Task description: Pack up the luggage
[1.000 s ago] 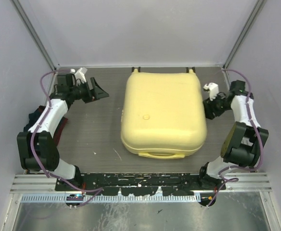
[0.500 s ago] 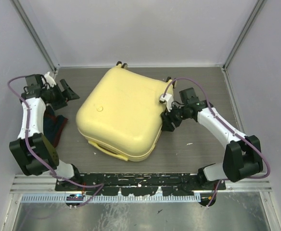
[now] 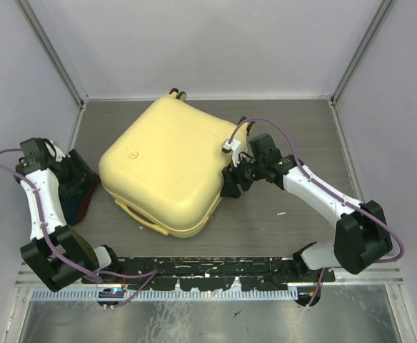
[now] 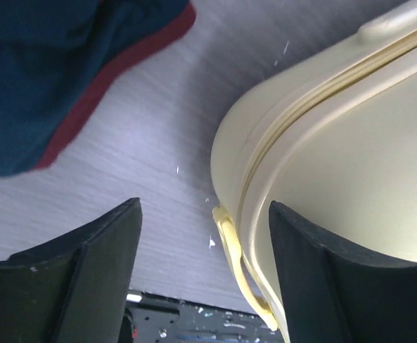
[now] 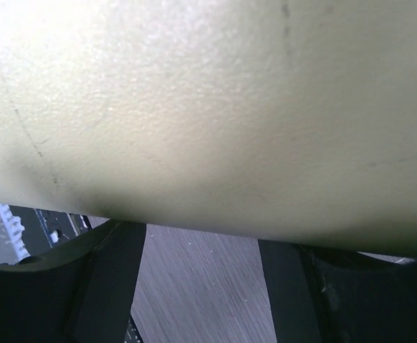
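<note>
- The luggage (image 3: 162,168) lies flat and closed on the table (image 3: 301,128), a little to the 9 o'clock side of the table's middle. It is turned askew, so its corners rather than its sides point up and down the top view.
- Its small black wheels (image 3: 176,93) sit at the 12 o'clock end, near the back wall. The yellow handle (image 4: 238,275) hangs off the edge at about 7 o'clock, facing the arm bases.
- In the left wrist view the two pale yellow shells meet along a raised seam that runs round the rounded corner, with no gap showing.
- A dark blue cloth (image 3: 83,196) with a red hem lies crumpled on the table at the luggage's 9 o'clock, close to the shell. The two do not touch.
- The left fingers (image 4: 87,279) hover over that cloth at the table's 9 o'clock edge. They are spread wide and hold nothing: bare table, the luggage's corner and its handle show between them.
- The right arm reaches in from 4 o'clock, and the right fingers (image 5: 112,279) sit against the luggage's side at about its 3 o'clock.
- In the right wrist view the yellow shell fills the upper part. Both fingers stand well apart below it, with only table surface between them, so they grip nothing. Their tips end right at the shell's lower edge.
</note>
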